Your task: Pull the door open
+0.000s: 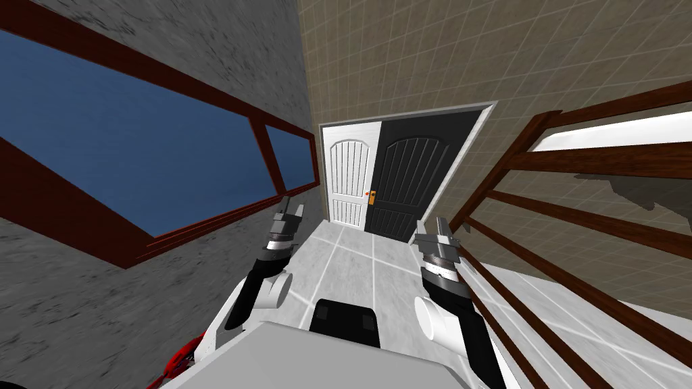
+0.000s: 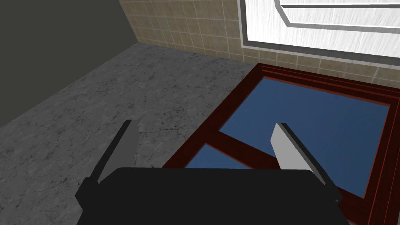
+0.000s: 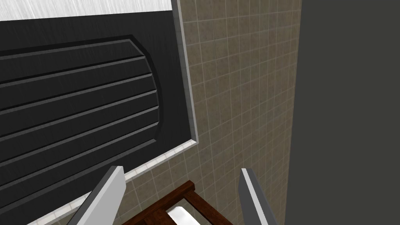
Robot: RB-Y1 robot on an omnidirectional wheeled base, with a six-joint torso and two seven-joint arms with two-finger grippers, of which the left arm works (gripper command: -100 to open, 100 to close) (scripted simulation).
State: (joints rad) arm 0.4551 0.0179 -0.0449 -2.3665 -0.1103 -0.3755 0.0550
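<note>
A double door stands at the far end of the corridor, with a white leaf (image 1: 350, 179) on the left and a black leaf (image 1: 405, 182) on the right. A small orange handle (image 1: 371, 196) sits where the two leaves meet. The black leaf (image 3: 74, 105) also fills much of the right wrist view, and a strip of the white leaf (image 2: 324, 23) appears in the left wrist view. My left gripper (image 1: 290, 211) and right gripper (image 1: 432, 228) are raised in front of me, well short of the door. Both are open and hold nothing.
A grey stone wall with a dark red framed blue window (image 1: 135, 148) runs along the left. A dark red wooden railing (image 1: 540, 202) lines the right. A tan tiled wall (image 1: 419, 61) surrounds the door. The pale tiled floor (image 1: 351, 263) leads ahead.
</note>
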